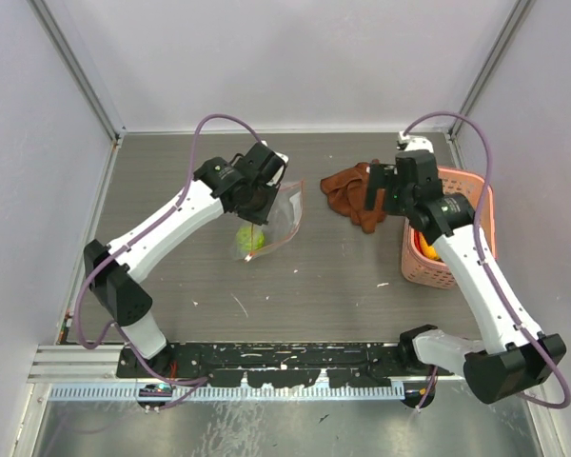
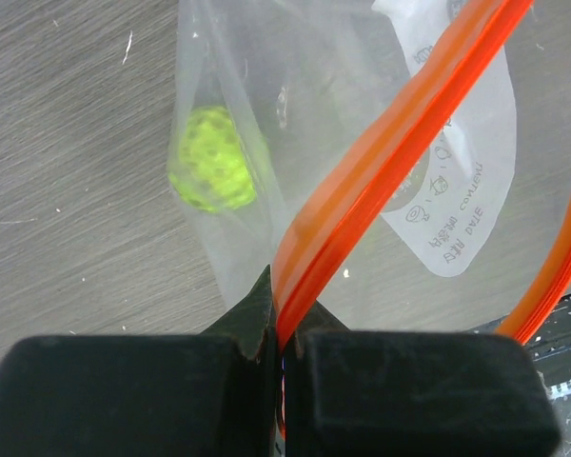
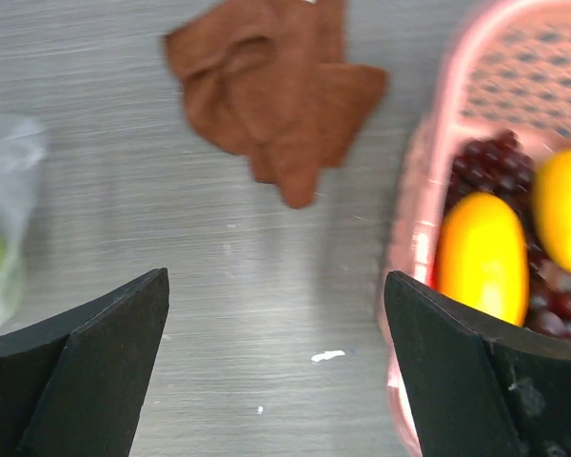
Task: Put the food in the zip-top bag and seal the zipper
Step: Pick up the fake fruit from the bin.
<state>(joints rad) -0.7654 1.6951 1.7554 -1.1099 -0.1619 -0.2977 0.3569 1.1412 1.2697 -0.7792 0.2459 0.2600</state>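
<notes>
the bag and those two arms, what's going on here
The left gripper is shut on the orange-red zipper of the clear zip-top bag, holding the bag by that edge. A lime-green ball is already inside. The right gripper is open and empty, hovering above the table between the brown cloth and the pink basket, where two yellow-orange fruits and a grape bunch lie. The bag does not look sealed yet.

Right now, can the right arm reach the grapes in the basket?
Probably yes. Its end effector is open beside the basket and nothing covers the basket, though two orange fruits lie over part of the grapes.
</notes>
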